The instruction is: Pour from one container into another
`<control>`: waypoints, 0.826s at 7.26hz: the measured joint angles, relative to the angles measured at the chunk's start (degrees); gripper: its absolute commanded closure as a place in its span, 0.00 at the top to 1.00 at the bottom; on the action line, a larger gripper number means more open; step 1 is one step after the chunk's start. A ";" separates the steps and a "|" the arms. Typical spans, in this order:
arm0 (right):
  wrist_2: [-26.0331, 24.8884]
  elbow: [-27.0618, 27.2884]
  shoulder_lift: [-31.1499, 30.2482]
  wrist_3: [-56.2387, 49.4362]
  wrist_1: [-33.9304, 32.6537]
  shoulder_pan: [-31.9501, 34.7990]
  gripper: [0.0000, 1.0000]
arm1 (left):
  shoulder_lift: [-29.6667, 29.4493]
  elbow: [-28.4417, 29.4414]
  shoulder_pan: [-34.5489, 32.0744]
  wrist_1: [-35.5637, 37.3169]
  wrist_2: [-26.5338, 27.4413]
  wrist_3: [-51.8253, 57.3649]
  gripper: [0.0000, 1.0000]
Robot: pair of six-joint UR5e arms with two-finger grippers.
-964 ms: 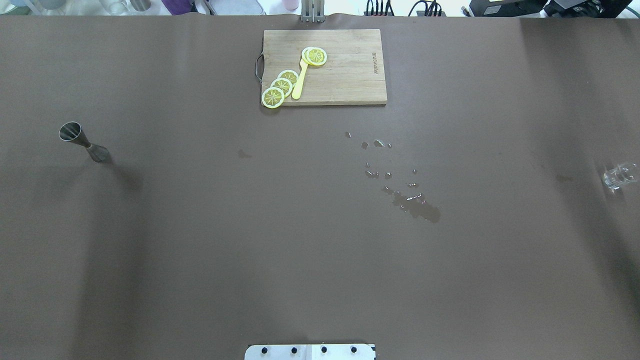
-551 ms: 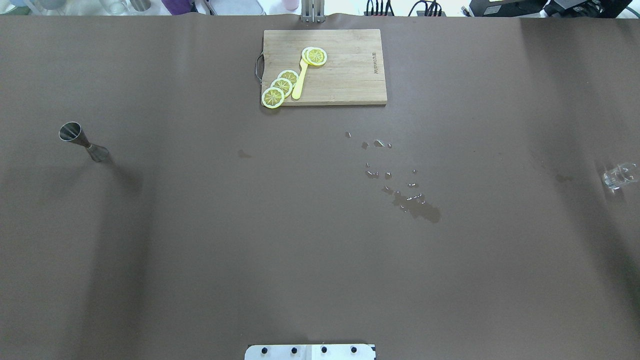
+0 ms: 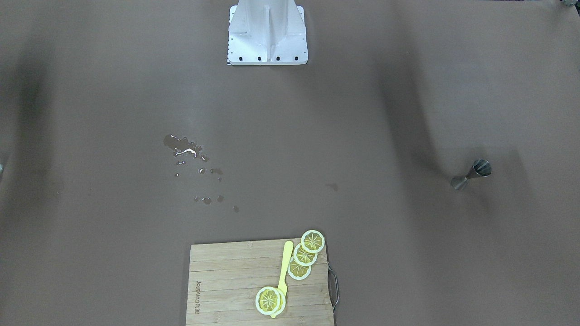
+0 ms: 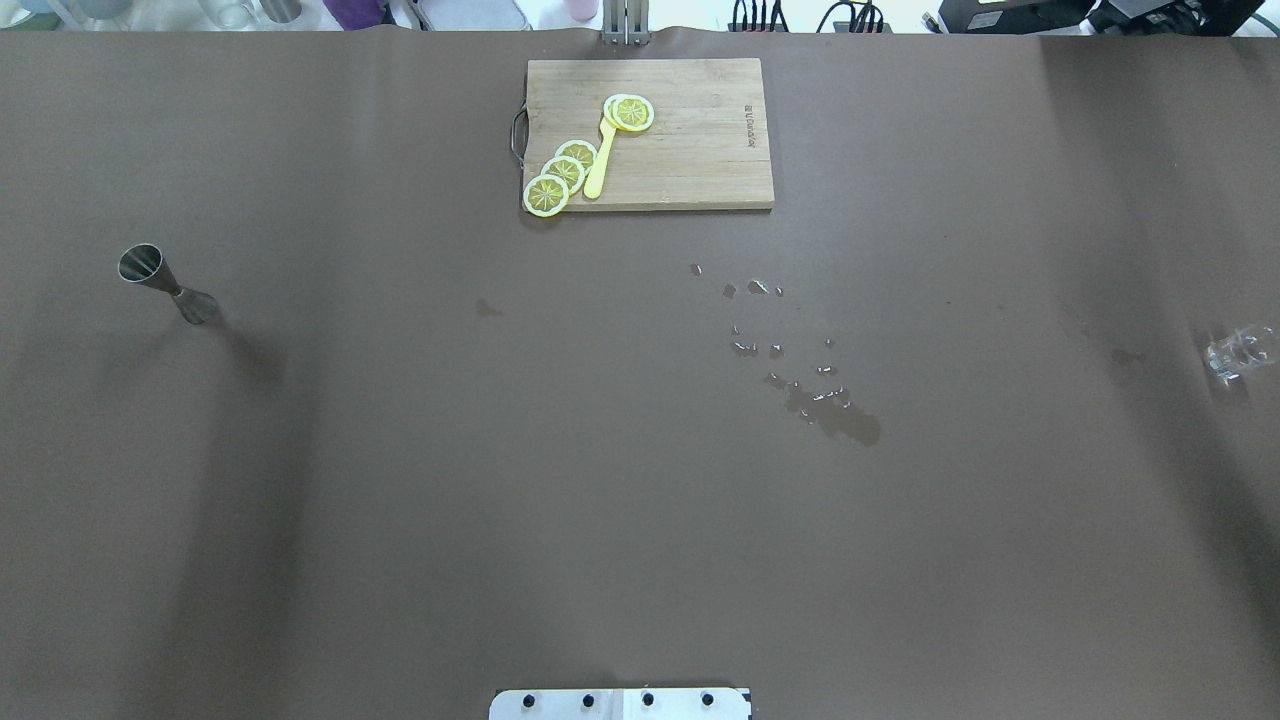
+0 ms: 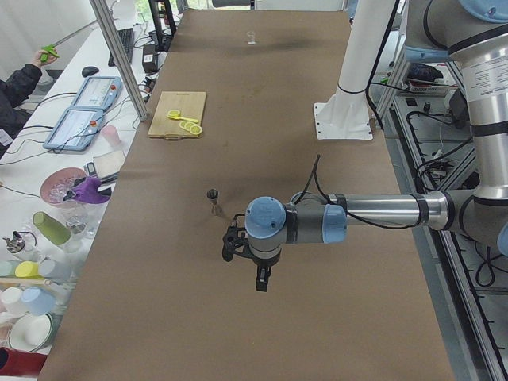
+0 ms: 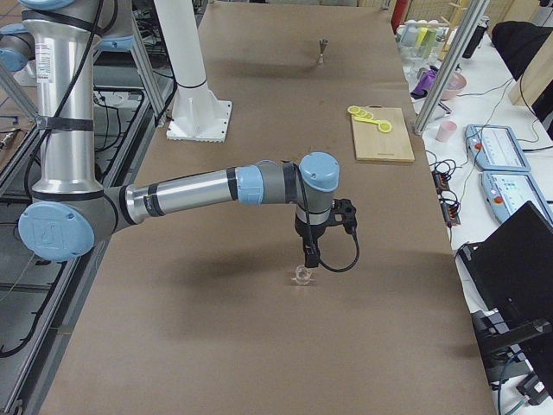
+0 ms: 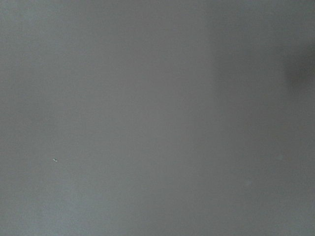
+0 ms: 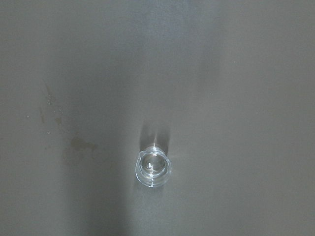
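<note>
Jigger: the steel jigger (image 4: 165, 283) stands upright on the brown table (image 4: 420, 520), far out on the robot's left side with nothing touching it.
Glass cup: the clear glass cup (image 4: 1238, 352) stands upright at the opposite end of the table, near its right edge and well apart from the jigger.
Right arm: in the right side view the forearm reaches out level over the table and the wrist bends down. The right gripper (image 6: 309, 253) points straight down high above the glass cup, and its wrist camera looks down into the cup's mouth.
Right fingers: they show only in the side view, so it cannot be told whether they are apart or together.
Left arm: in the left side view the forearm lies level, the wrist turns down, and the left gripper (image 5: 261, 279) hangs over bare table near the jigger without touching it.
Left fingers: their state cannot be told either, since the wrist camera shows only table.
Spill: a wet puddle (image 4: 835, 410) with scattered drops lies right of the table's centre.
Cutting board: the wooden board (image 4: 690, 150) at the far edge carries lemon slices (image 4: 563, 172) and a yellow spoon (image 4: 600, 165).
</note>
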 measured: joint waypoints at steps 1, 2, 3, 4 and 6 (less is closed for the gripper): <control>0.22 0.02 0.00 0.02 -0.12 0.01 1.00 | -0.17 -0.18 0.00 0.00 -0.03 0.00 0.98; 0.32 0.02 -0.01 0.04 -0.23 0.02 1.00 | -0.27 -0.35 0.00 0.00 -0.05 0.01 0.98; 0.34 -0.01 -0.04 0.02 -0.30 0.02 1.00 | -0.30 -0.52 0.00 0.00 -0.06 0.01 0.98; 0.34 -0.04 -0.07 0.01 -0.33 0.01 1.00 | -0.32 -0.71 0.00 0.00 -0.06 0.01 0.98; 0.34 -0.09 0.00 0.00 -0.26 0.00 1.00 | -0.33 -0.89 0.00 0.00 -0.10 0.01 0.98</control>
